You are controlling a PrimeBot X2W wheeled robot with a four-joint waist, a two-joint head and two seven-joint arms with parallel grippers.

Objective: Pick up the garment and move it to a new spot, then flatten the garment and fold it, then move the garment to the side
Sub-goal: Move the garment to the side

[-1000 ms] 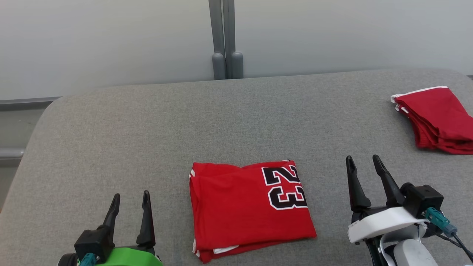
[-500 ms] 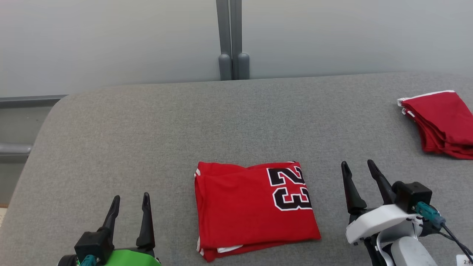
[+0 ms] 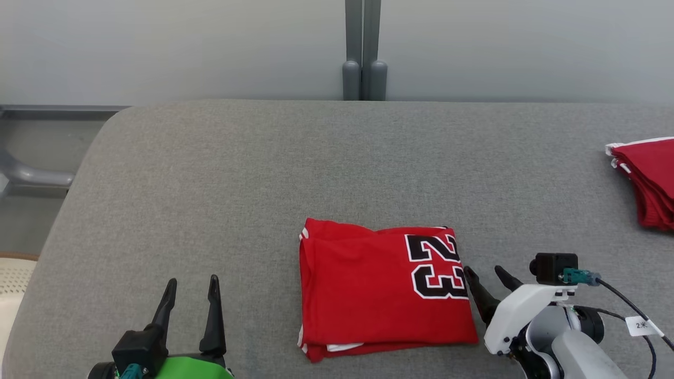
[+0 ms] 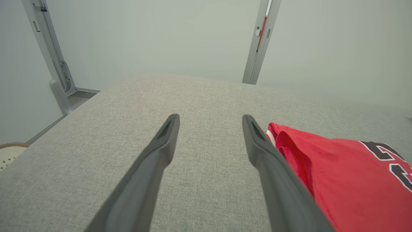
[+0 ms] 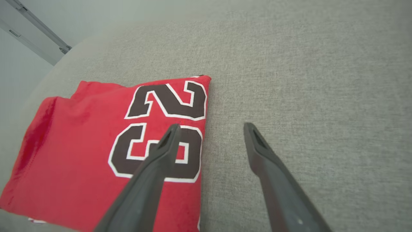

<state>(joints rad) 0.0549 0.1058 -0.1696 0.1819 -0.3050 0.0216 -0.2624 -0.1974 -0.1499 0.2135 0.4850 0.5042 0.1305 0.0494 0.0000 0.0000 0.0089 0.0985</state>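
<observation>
The garment [image 3: 382, 287] is a red jersey with a black-and-white "23", folded into a rectangle on the grey table [image 3: 316, 168]. My right gripper [image 3: 487, 272] is open at the jersey's right edge; in the right wrist view the gripper [image 5: 209, 127] has its left finger over the "23" on the jersey [image 5: 96, 148] and its right finger over bare table. My left gripper [image 3: 190, 284] stands open at the lower left, well left of the jersey. In the left wrist view the gripper [image 4: 210, 118] holds nothing, and the jersey [image 4: 347, 174] lies just to the right of its right finger.
A second folded red garment [image 3: 647, 179] lies at the table's far right edge. A grey post [image 3: 363, 52] stands against the pale wall behind the table. A pale basket [image 3: 13, 279] sits off the table's left edge.
The camera has turned, shifting the whole scene rightward. My right gripper has lowered and swung left, from well right of the jersey to its right edge. The left gripper has held still.
</observation>
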